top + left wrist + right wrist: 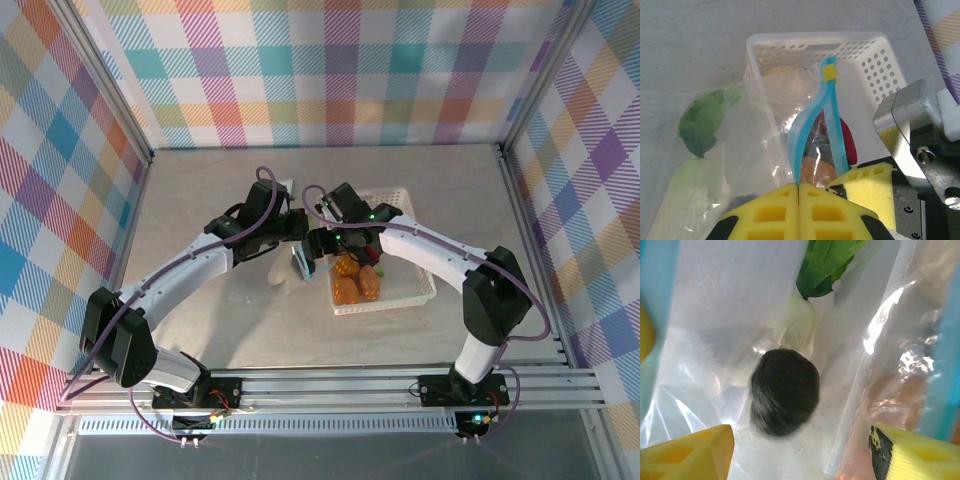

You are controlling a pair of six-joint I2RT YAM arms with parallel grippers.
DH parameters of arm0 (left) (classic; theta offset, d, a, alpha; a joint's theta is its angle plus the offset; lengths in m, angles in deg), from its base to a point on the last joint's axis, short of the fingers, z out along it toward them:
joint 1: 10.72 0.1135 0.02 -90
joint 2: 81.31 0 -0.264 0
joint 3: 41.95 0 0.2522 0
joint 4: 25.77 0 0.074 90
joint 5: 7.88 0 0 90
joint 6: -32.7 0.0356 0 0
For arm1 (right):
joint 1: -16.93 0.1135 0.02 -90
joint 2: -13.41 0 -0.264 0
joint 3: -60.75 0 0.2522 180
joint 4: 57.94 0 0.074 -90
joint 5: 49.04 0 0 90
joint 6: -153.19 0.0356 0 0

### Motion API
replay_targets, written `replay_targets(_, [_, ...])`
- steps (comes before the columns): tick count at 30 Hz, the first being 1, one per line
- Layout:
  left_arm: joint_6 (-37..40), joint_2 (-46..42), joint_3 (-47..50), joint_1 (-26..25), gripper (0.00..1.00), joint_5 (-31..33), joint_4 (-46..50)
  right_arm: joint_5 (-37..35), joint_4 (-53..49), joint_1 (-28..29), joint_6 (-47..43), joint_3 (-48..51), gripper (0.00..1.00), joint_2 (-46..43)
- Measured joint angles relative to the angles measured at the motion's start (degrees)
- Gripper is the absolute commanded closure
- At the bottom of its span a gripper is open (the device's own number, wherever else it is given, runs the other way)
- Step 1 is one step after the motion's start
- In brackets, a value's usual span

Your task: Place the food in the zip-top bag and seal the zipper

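- The zip-top bag (290,270) lies on the grey table (200,190) against the left side of the white lattice basket (395,302), its mouth facing the basket.
- A black lump (785,392) sits in the bag, just beside a white radish (795,325) with green leaves.
- The zipper (812,120), a light-blue strip, bows up in front of the basket, its halves parted mid-length, with a yellow slider (829,73) at the far end.
- The left gripper (799,192) has its yellow fingers pressed together, clamped on the zipper's near end.
- The right gripper (800,455) hangs over the black lump, fingers spread apart and holding nothing.
- Orange and tan bread pieces (357,282) rest in the basket's near end.
- Both arms arc inward from their bases and meet at the basket's left side, the right forearm crossing over the basket.
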Motion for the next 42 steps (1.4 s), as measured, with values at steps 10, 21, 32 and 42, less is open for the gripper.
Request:
replay_targets(10, [0.1, -1.3, 0.0, 0.0, 0.99, 0.3, 1.6, -4.8, -4.0, -1.0, -1.4, -0.2, 0.27, -4.9])
replay_targets(21, [1.1, -2.1, 0.0, 0.1, 0.99, 0.8, 2.8, -9.7, -9.1, -10.0, -1.7, 8.3, 0.30, -15.3])
replay_targets(32, [1.2, -2.1, 0.0, 0.1, 0.99, 0.8, 2.9, -4.1, -11.2, -10.0, 0.4, 16.2, 0.30, -9.4])
replay_targets(42, [1.3, -2.1, 0.0, 0.1, 0.99, 0.7, 2.9, -0.4, -9.5, -9.3, 1.8, 17.5, 0.28, -6.9])
